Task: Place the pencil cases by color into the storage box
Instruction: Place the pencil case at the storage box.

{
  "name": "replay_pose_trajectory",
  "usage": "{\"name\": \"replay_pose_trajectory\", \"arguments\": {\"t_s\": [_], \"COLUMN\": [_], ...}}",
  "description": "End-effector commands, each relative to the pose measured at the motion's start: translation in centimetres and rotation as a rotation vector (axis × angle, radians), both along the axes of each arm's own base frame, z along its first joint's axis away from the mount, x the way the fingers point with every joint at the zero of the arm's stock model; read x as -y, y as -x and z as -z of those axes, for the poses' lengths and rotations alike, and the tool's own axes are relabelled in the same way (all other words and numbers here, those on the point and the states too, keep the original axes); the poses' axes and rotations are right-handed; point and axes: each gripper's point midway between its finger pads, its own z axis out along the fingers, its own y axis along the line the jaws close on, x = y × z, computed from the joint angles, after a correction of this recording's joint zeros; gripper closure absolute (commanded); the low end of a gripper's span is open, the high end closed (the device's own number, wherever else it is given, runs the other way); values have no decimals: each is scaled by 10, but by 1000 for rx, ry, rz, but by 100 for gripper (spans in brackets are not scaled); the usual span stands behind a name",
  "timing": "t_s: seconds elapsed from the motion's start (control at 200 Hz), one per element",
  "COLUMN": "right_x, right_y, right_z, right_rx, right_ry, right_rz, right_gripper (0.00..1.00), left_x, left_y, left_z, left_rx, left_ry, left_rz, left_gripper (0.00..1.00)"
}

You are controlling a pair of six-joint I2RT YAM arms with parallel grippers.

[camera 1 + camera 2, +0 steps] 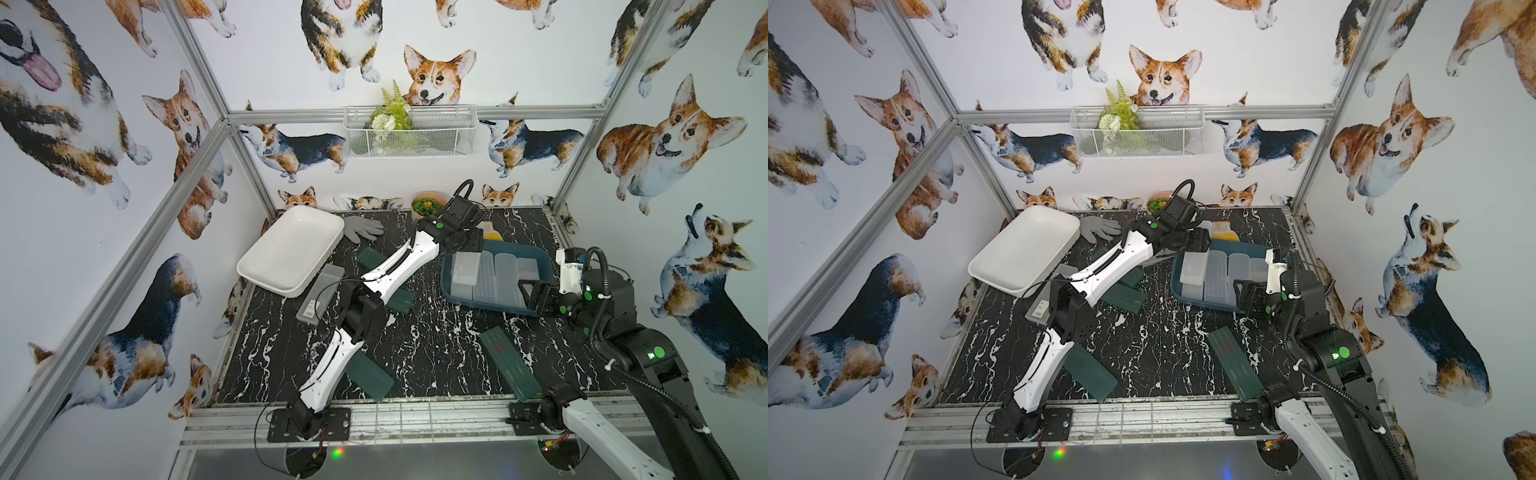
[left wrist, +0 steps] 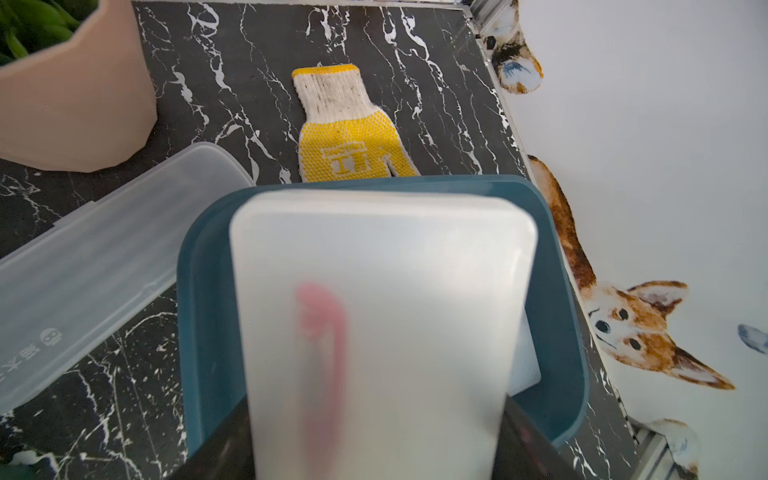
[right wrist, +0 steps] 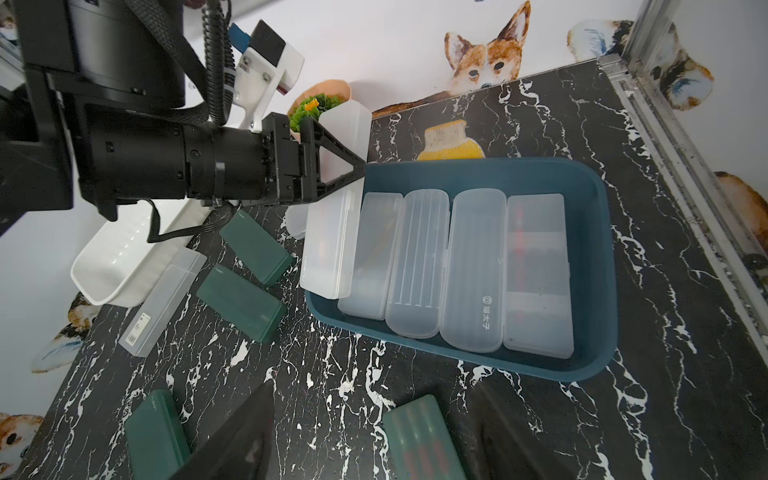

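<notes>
Well, the biggest thing is the black bench (image 1: 436, 353) with white streaks. The white tub (image 1: 291, 249) sits at its far left corner. The blue tub (image 3: 592, 257) sits by the right edge, toward the far side.

Four clear cases (image 3: 419, 266) lie flat, side by side, in the blue tub. The right wrist view shows all four, but in both top views the arms hide part of them. Four green cases (image 1: 509, 361) lie on the bench: two near the front edge and two in the middle. The left arm covers part of the middle two in both top views, and the right wrist view shows them whole. A labelled clear case (image 1: 320, 293) lies just beside the white tub. Only the left wrist view clearly shows a spare clear case (image 2: 104, 257), just outside the blue tub and near the plant pot (image 2: 75, 91). That view also shows part of the yellow glove (image 2: 349, 137) behind the blue tub. The grey glove (image 1: 361, 228) shows only in the top views, at the far edge.

The left arm bends up over the middle of the bench and reaches to the blue tub's left side. The left claw (image 3: 353, 170) is clenched on the held clear case (image 2: 374, 324), which tilts against that side of the tub. The right arm folds up from the front right corner. The right claw (image 1: 534, 297) hangs by the blue tub's near right corner, spread wide and holding nothing.
</notes>
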Motion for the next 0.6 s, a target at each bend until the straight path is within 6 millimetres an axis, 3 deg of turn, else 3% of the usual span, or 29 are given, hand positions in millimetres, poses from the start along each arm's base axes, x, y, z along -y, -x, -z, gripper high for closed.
{"name": "replay_pose_trajectory", "arguments": {"t_s": [0.0, 0.446, 0.596], "right_x": [1, -2, -2], "right_y": [-5, -10, -14], "right_z": [-8, 4, 5], "right_rx": [52, 32, 27], "right_ry": [3, 9, 18], "right_rz": [4, -4, 4], "right_gripper": [25, 25, 25], "left_x": [0, -9, -10], "left_y": [-9, -5, -2], "left_z": [4, 63, 74], "left_rx": [20, -59, -87], "left_ry": [-4, -117, -132], "left_rz": [-39, -55, -57], "left_gripper": [46, 46, 46]}}
